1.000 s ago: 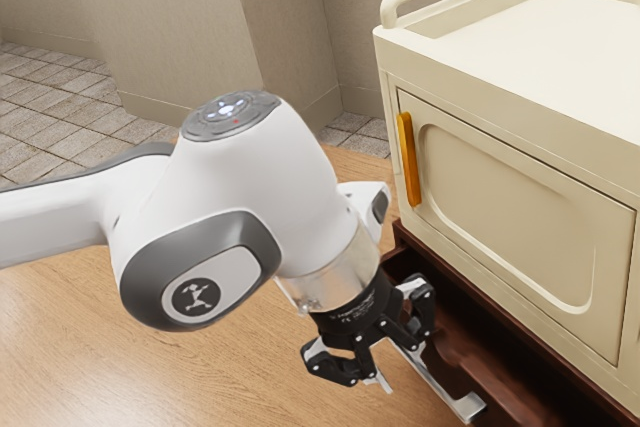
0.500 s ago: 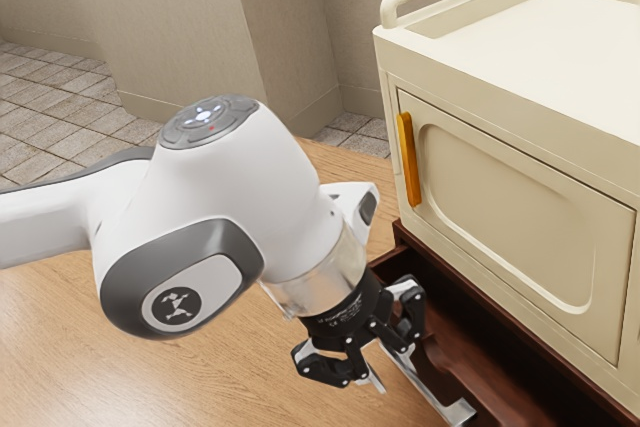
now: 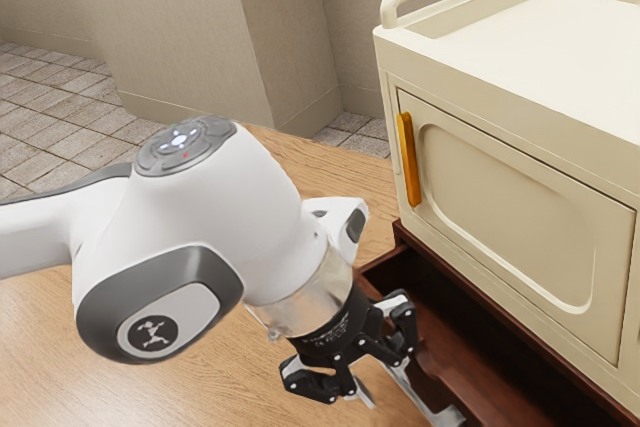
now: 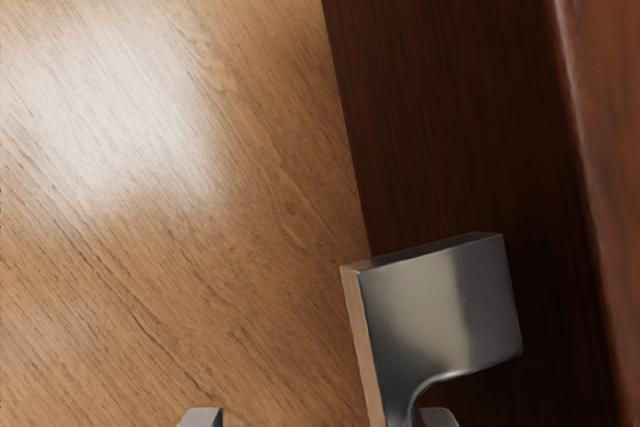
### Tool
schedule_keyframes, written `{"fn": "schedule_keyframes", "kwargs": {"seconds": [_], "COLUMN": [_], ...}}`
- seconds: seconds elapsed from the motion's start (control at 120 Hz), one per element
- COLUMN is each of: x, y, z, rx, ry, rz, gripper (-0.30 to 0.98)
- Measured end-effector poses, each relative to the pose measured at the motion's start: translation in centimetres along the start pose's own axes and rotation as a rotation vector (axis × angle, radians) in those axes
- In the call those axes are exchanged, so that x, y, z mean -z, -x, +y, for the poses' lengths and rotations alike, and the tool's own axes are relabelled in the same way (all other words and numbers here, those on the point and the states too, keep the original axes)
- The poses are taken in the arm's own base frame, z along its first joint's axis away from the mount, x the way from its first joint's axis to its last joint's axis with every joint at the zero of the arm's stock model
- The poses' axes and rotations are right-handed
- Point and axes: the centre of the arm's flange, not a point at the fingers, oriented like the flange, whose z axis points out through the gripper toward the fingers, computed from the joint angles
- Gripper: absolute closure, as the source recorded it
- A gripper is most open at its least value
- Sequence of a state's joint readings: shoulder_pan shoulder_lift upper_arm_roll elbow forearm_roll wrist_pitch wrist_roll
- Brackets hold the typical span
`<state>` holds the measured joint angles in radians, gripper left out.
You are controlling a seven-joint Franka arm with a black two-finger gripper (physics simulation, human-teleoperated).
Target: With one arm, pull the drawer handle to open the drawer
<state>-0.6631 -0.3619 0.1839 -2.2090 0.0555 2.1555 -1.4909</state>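
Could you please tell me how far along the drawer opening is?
Done: the drawer stands partly open, its inside visible below the cream cabinet. In hand: the open end effector straddles the handle, one finger right beside it, the other well clear. Left: perhaps some more pulling, then backing away; I can't tell how far the drawer can travel.

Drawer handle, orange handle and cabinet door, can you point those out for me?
Drawer handle (image 4: 445, 302): wrist view, its flat metal end.
Orange handle (image 3: 408, 159): exterior view, middle of its bar.
Cabinet door (image 3: 510, 212): exterior view, middle of its recessed panel.
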Motion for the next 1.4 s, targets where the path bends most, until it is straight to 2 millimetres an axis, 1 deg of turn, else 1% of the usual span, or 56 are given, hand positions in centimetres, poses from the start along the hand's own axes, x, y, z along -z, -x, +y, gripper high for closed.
{"fn": "schedule_keyframes", "kwargs": {"seconds": [0.333, 0.6, 0.908, 1.133, 1.4], "x": [0.8, 0.7, 1.1, 1.3, 1.6], "y": [0.0, 0.1, 0.3, 0.4, 1.0], "z": [-1.6, -2.6, -4.1, -4.6, -6.2], "rx": [-0.011, -0.009, -0.011, -0.014, -0.039], "ry": [0.019, 0.015, 0.026, 0.030, 0.040], "rz": [0.008, 0.002, -0.005, -0.006, 0.001], "gripper": [0.48, 0.48, 0.48, 0.48, 0.48]}}
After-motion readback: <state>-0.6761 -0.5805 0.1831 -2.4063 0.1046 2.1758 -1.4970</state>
